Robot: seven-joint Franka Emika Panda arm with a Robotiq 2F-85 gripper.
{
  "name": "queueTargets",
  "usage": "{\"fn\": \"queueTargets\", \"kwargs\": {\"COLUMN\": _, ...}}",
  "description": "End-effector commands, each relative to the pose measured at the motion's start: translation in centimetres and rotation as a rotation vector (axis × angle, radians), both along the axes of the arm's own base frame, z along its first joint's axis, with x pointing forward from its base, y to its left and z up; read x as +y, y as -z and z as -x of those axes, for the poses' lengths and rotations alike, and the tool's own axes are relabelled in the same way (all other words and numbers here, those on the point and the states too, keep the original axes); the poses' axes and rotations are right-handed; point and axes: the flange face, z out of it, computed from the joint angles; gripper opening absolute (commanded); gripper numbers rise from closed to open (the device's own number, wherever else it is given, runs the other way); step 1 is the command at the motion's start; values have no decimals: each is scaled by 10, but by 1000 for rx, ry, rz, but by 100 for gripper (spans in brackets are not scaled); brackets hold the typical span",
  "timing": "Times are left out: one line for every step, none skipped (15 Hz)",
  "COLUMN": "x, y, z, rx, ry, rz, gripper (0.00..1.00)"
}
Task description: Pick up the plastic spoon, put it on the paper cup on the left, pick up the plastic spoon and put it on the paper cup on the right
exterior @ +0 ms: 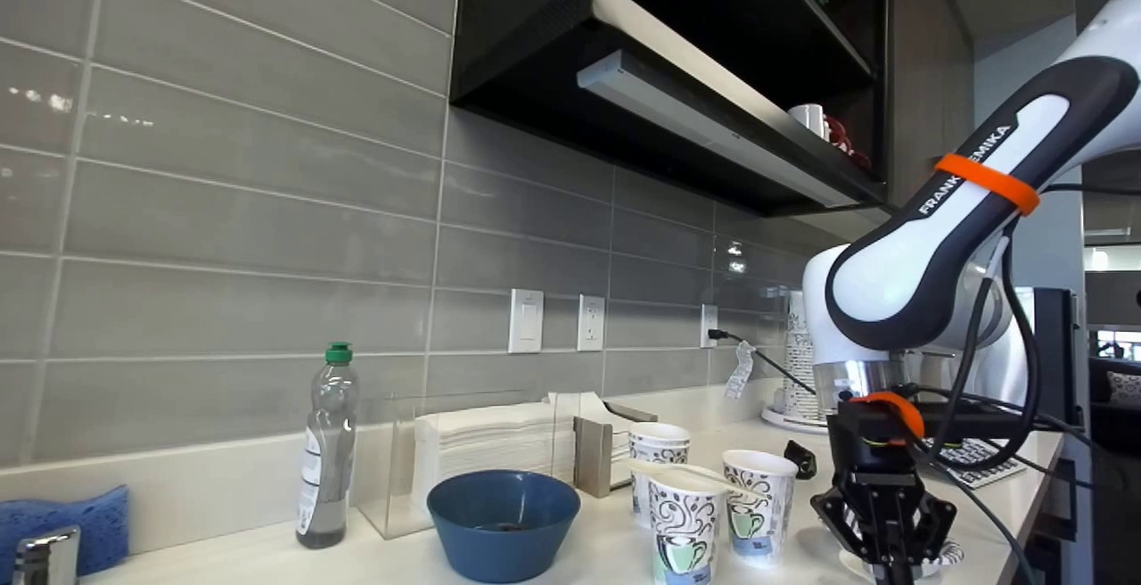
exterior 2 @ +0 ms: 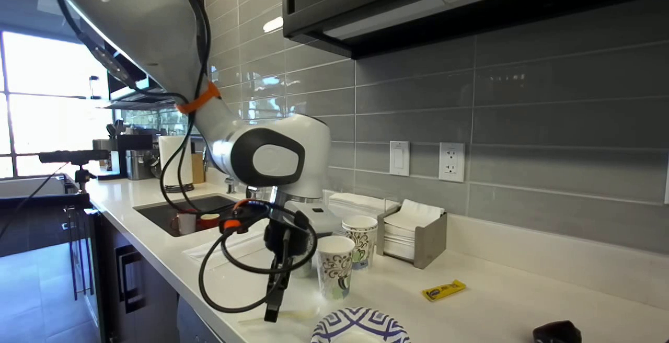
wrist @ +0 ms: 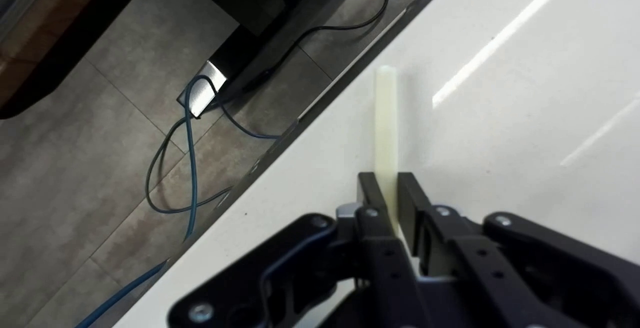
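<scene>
The pincer (wrist: 387,183) pinched one spoon (wrist: 385,113) near the edge of the desk (wrist: 500,178). Near one bowl (exterior: 499,545), cups (exterior: 683,527) stood in three places, a second spoon (exterior: 688,477) lying across the front one in an exterior view. On the arm (exterior: 918,277) were FRANK and EMIKA, the lettering (exterior: 938,195) broken by an orange band (exterior: 987,184); the label (exterior: 309,478) of one bottle (exterior: 329,442) was too small to read.

Both exterior cams sit a bit above the tabletop (exterior 2: 491,290), angled at the tiled wall (exterior: 250,210) from opposite slants, so they share the arm (exterior: 900,277), paper cups (exterior 2: 334,267) and napkin holder (exterior 2: 433,241). Wrist cam's super close, looking down past the tool (wrist: 388,193) at tabletop edge and floor (wrist: 75,178).
</scene>
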Motion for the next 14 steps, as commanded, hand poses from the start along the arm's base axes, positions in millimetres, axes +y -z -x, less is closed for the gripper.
{"fn": "queueTargets", "kwargs": {"x": 1, "y": -35, "z": 19, "rx": 3, "ry": -38, "rz": 46, "gripper": 3}}
{"fn": "queueTargets", "kwargs": {"x": 2, "y": -45, "z": 21, "rx": 13, "ry": -60, "rz": 56, "gripper": 3}}
{"fn": "queueTargets", "kwargs": {"x": 3, "y": -54, "z": 24, "rx": 26, "ry": -84, "rz": 70, "gripper": 3}}
{"fn": "queueTargets", "kwargs": {"x": 4, "y": -63, "z": 26, "rx": 32, "ry": -106, "rz": 75, "gripper": 3}}
{"fn": "queueTargets", "kwargs": {"x": 6, "y": -72, "z": 27, "rx": 45, "ry": -132, "rz": 87, "gripper": 3}}
{"fn": "queueTargets", "kwargs": {"x": 8, "y": -81, "z": 27, "rx": 55, "ry": -160, "rz": 98, "gripper": 3}}
{"fn": "queueTargets", "kwargs": {"x": 11, "y": -89, "z": 27, "rx": 59, "ry": -193, "rz": 103, "gripper": 3}}
{"fn": "queueTargets", "kwargs": {"x": 13, "y": -97, "z": 26, "rx": 66, "ry": -224, "rz": 114, "gripper": 3}}
{"fn": "queueTargets", "kwargs": {"x": 15, "y": -105, "z": 23, "rx": 72, "ry": -264, "rz": 124, "gripper": 3}}
{"fn": "queueTargets", "kwargs": {"x": 18, "y": -113, "z": 20, "rx": 73, "ry": -307, "rz": 131, "gripper": 3}}
{"fn": "queueTargets", "kwargs": {"x": 21, "y": -122, "z": 16, "rx": 69, "ry": -354, "rz": 141, "gripper": 3}}
{"fn": "queueTargets", "kwargs": {"x": 21, "y": -129, "z": 12, "rx": 59, "ry": -391, "rz": 141, "gripper": 3}}
{"fn": "queueTargets", "kwargs": {"x": 19, "y": -112, "z": 17, "rx": 56, "ry": -316, "rz": 121, "gripper": 13}}
{"fn": "queueTargets", "kwargs": {"x": 20, "y": -119, "z": 14, "rx": 48, "ry": -341, "rz": 123, "gripper": 13}}
